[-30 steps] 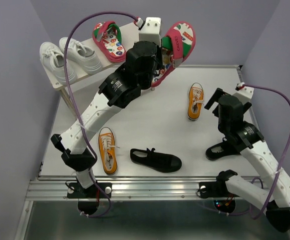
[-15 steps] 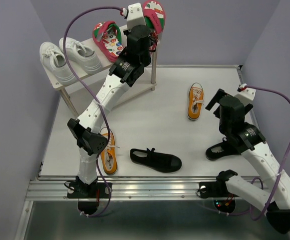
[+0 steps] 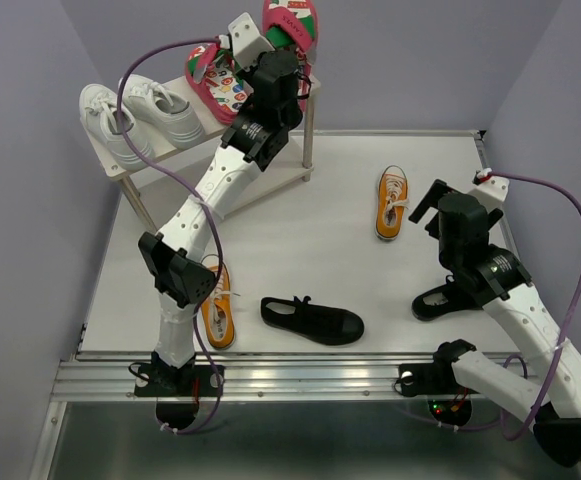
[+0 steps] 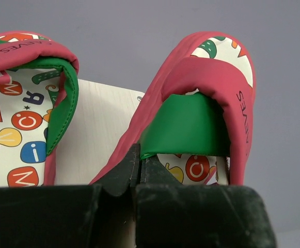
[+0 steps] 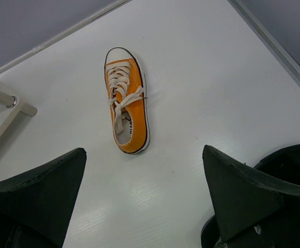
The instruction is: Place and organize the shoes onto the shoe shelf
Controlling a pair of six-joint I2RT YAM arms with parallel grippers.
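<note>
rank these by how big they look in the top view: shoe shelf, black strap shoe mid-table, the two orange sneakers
1. pale beige two-tier shoe shelf
2. black strap shoe
3. white-laced pair, not ranked apart: far orange sneaker looks shorter, but the left arm hides part of the near orange sneaker

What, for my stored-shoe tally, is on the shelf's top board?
Two white sneakers and one red flip-flop. The left gripper holds the second flip-flop over the right end; the arm hides the board there.
</note>
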